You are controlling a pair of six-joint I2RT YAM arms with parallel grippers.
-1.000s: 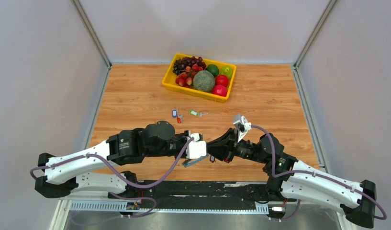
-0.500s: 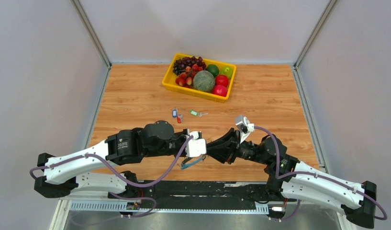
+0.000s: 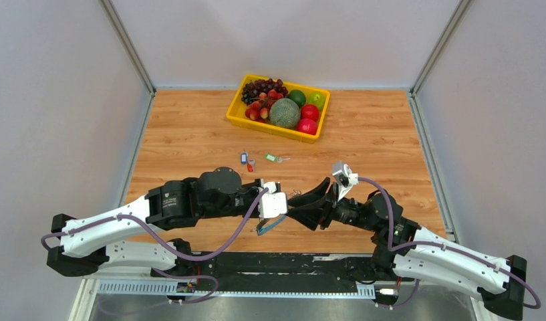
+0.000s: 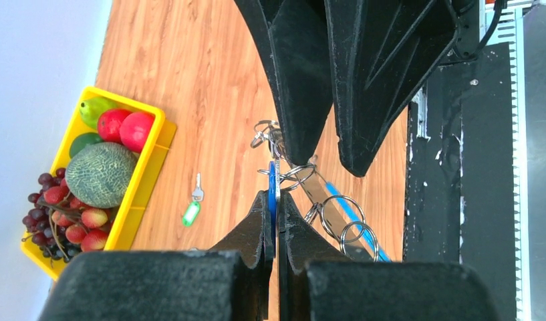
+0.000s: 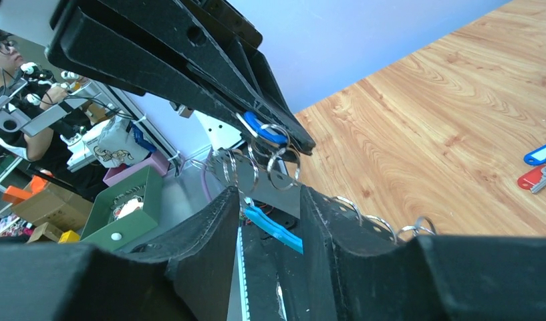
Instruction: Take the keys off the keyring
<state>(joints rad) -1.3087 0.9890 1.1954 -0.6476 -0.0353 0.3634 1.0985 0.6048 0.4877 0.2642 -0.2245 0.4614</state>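
The arms meet nose to nose over the near edge of the worktop. The left end effector is pressed together on a blue key; the right end effector, spread and gripping nothing, faces it head-on, straddling the silvery rings; the keyring dangles between them; loose keys lie further out, toward the yellow tray.

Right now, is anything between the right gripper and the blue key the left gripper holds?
Nothing foreign: only small metal rings hang between the open right gripper and the blue key pinched by the left gripper.
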